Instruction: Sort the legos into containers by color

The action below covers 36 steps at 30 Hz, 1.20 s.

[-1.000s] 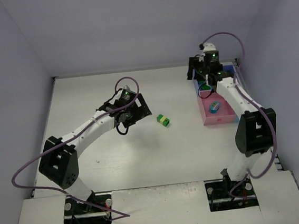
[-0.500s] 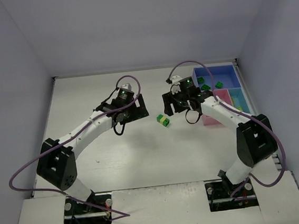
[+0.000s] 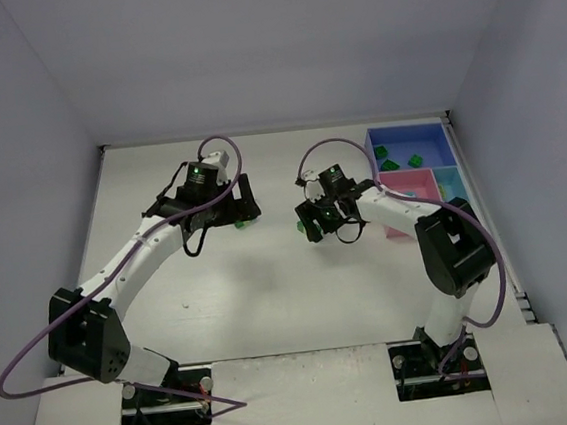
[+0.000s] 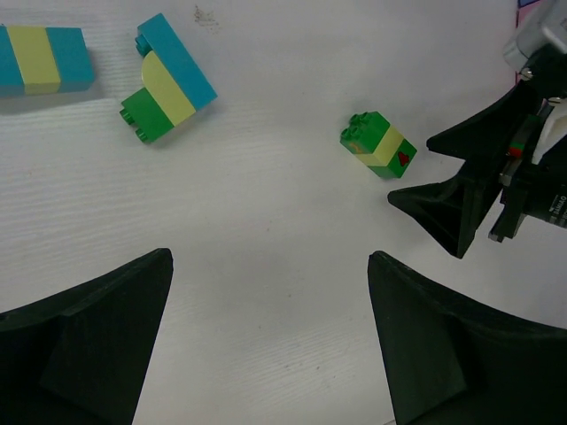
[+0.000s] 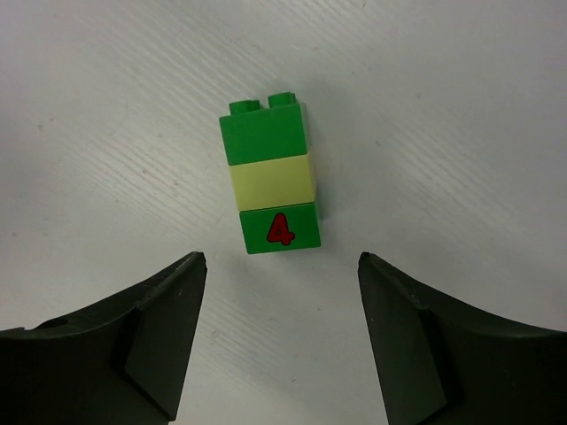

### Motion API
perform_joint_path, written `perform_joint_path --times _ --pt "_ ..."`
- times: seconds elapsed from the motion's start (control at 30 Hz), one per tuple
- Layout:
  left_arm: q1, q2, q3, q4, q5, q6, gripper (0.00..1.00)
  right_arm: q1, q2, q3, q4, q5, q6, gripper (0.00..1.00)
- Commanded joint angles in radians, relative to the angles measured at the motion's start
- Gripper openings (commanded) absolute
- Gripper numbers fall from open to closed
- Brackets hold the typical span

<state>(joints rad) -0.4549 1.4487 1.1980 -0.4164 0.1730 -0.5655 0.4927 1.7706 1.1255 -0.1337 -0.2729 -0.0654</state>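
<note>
Overhead view: two arms reach over a white tabletop (image 3: 222, 299). The left tool (image 3: 236, 215) and right tool (image 3: 315, 222) sit near each other mid-table. Well to the right tool's right are three joined trays: blue tray (image 3: 428, 143), pink tray (image 3: 401, 183), light blue tray (image 3: 448, 182). Three green bricks (image 3: 389, 165) show in the blue one.

Left wrist view: the left tool (image 4: 270, 257) is spread wide and holds nothing. Three stacks lie ahead of it: a cyan-yellow-cyan stack (image 4: 40, 59) and a cyan-yellow-green stack (image 4: 166, 78) far left, and a green-yellow-green stack (image 4: 379, 144) to the right, just beside the right tool (image 4: 469, 190).

Right wrist view: the right tool (image 5: 282, 261) is parted and empty. One green-yellow-green stack (image 5: 268, 189), marked with a red 4, lies on its side just ahead, untouched.
</note>
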Motion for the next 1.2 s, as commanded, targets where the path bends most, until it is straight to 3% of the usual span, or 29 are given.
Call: perform_joint_path --times 0.0,0.93,1.1,1.17 --pt "0.002 -0.045 0.002 0.008 0.026 0.062 0.84 0.006 0.012 0.045 -0.021 0.031 -0.066 0.65" --pt "0.005 -0.04 -0.015 -0.013 0.045 0.088 0.84 0.017 0.13 0.092 0.009 -0.005 -0.171 0.5" --pt "0.007 -0.044 -0.02 -0.015 0.048 0.088 0.84 0.02 0.13 0.08 0.011 -0.011 -0.182 0.36" --pt "0.005 -0.044 -0.02 -0.013 0.054 0.087 0.84 0.023 0.124 0.076 0.009 -0.012 -0.186 0.22"
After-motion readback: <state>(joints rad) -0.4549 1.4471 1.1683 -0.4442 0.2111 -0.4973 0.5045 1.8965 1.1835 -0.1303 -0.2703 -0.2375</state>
